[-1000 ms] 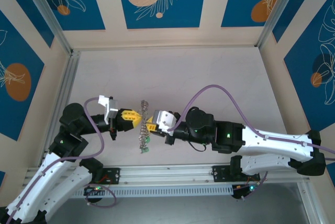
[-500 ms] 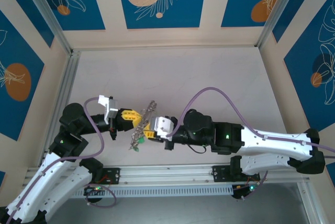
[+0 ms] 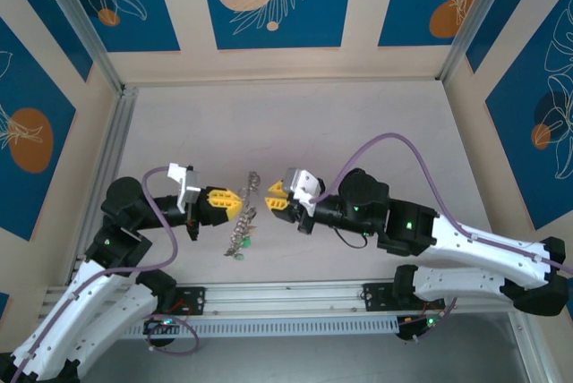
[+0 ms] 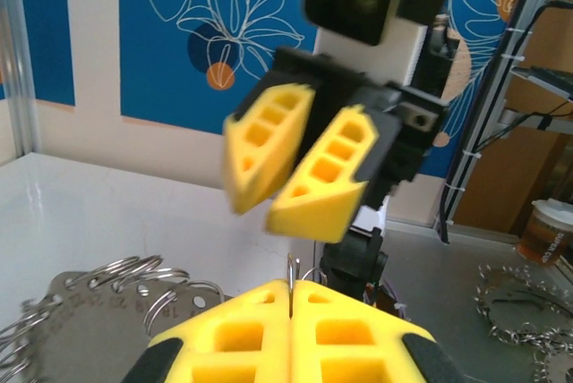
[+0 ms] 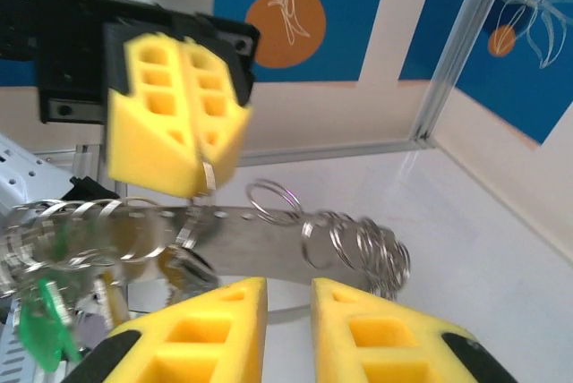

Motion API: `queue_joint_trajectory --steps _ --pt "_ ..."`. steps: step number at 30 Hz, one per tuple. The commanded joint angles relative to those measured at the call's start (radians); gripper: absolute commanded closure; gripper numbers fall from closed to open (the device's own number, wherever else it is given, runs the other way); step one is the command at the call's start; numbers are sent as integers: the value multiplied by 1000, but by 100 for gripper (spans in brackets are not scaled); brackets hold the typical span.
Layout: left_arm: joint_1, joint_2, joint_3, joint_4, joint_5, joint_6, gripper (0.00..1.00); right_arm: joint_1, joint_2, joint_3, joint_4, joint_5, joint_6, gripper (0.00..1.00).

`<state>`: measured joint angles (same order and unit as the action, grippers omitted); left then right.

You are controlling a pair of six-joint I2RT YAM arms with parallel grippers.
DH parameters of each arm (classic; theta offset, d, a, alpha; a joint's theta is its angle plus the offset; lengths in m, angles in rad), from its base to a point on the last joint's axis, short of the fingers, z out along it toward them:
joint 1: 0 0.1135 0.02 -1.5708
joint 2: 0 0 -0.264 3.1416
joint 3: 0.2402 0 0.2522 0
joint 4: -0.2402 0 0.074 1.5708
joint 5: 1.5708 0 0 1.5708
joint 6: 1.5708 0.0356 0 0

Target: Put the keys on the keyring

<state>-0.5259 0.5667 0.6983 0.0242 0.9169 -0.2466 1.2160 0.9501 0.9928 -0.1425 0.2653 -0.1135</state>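
My left gripper (image 3: 235, 202) is shut on the keyring (image 3: 243, 220), a thin grey hoop whose wire sticks up between the pads (image 4: 292, 272). A metal strip strung with wire rings (image 5: 354, 238) hangs with it. Green-tagged keys (image 5: 43, 329) dangle at its low end (image 3: 237, 249). A dark blurred piece (image 5: 186, 267) hangs under the strip; I cannot tell whether it is the keys. My right gripper (image 3: 273, 197) stands just right of the cluster, apart from it, open with a narrow gap (image 5: 288, 311) and nothing held. Its fingers (image 4: 318, 182) face my left gripper.
The pale table (image 3: 358, 123) stretches behind and to the right. An aluminium rail (image 3: 286, 298) runs along the near edge. Walls and corner posts (image 3: 466, 21) close in the back and sides. A loose heap of wire rings (image 4: 512, 310) lies far right in the left wrist view.
My right gripper has opened a little and drawn back up and to the right, away from the cluster. The keyring cluster has swung back and hangs from my left gripper alone.
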Motion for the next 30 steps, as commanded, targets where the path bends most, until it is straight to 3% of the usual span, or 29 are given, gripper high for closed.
queue_joint_trajectory --steps 1,8,30 --pt "-2 -4 4 102 68 -41 100 -21 17 40 15 -132 57 81" --pt "-1 -1 -6 133 82 -68 100 -13 23 28 39 -261 31 81" --pt "-6 10 -14 165 97 -89 100 -7 79 52 116 -280 9 82"
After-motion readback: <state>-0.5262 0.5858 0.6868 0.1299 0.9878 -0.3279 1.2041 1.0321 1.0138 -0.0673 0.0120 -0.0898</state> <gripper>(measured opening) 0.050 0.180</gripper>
